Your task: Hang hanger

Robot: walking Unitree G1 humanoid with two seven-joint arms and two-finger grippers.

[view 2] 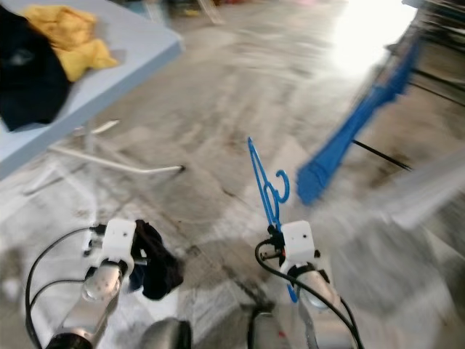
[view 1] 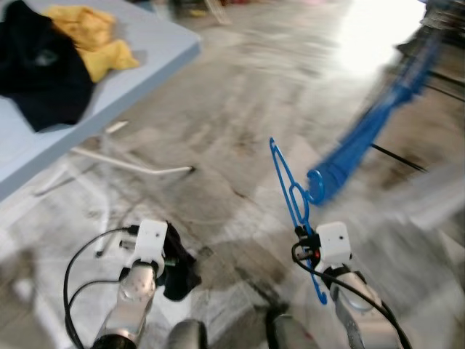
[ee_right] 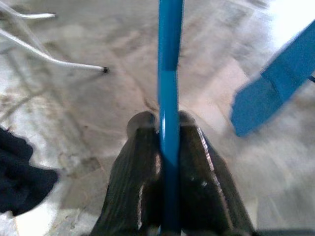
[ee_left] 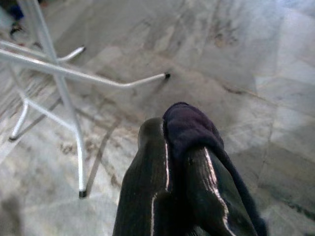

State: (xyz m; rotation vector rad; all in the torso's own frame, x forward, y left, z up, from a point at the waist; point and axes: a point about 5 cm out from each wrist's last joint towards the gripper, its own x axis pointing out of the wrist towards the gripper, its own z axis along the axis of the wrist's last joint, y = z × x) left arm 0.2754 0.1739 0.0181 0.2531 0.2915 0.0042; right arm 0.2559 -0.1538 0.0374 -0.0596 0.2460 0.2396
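Observation:
A thin blue plastic hanger point(view 1: 289, 196) stands edge-on above my right gripper point(view 1: 306, 243), which is shut on its lower bar. In the right wrist view the blue bar point(ee_right: 170, 98) runs straight up between the two black fingers point(ee_right: 135, 172). My left gripper point(view 1: 174, 270) is shut on a dark navy cloth point(view 1: 178, 273) that droops from it; the left wrist view shows the cloth point(ee_left: 189, 128) folded over the fingertips point(ee_left: 147, 167). Both grippers hang low over the marble floor.
A light blue table point(view 1: 138, 58) at the left carries a black garment point(view 1: 40, 73) and a yellow one point(view 1: 91, 36). Its white legs point(view 1: 131, 166) splay across the floor. A blurred blue cloth hangs from a dark rack point(view 1: 370, 131) at the right.

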